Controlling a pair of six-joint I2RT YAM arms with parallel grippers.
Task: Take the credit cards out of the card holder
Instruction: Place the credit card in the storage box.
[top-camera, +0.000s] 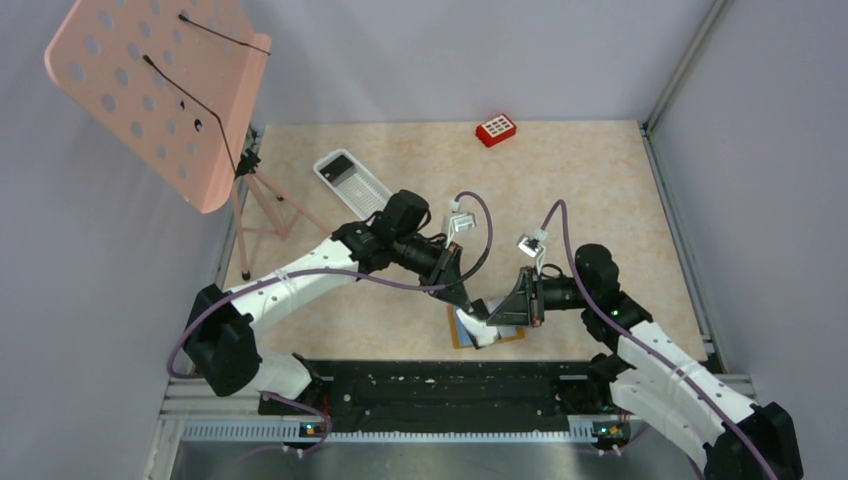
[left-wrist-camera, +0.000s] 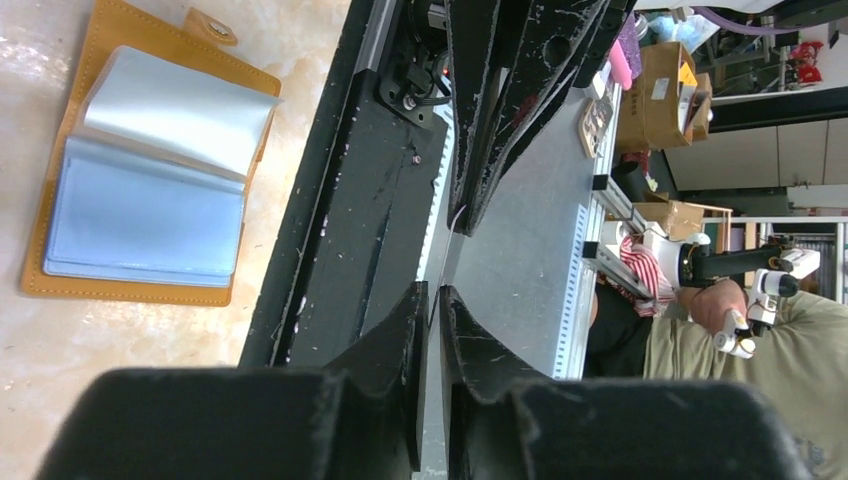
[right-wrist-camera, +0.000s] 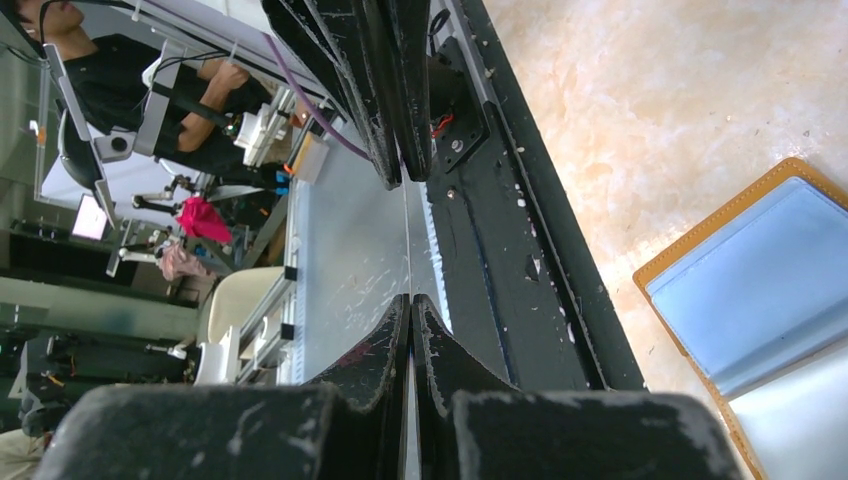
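Left fingers (left-wrist-camera: 395, 350) and right fingers (right-wrist-camera: 375, 355) were each closed to a narrow slit and faced each other tip to tip across a gap. A thin credit card (right-wrist-camera: 407, 245), seen only edge-on as a pale line, was pinched at opposite ends and spanned the gap between the two pairs. The card holder (left-wrist-camera: 150, 170) lay open on the surface (top-camera: 600, 200), light blue sleeves upward. It sat just beneath and beside the fingers, untouched by them, next to the black base rail (top-camera: 450, 385) at the near edge. Well apart, toward the far left, a white mesh tray (top-camera: 352, 183) held a dark flat rectangle (top-camera: 340, 164). A red block (top-camera: 495, 129) rested at the far edge. A pink perforated music stand (top-camera: 160, 90) stood on a tripod at far left. Grey walls enclosed the surface, and seated people were visible beyond the near edge.
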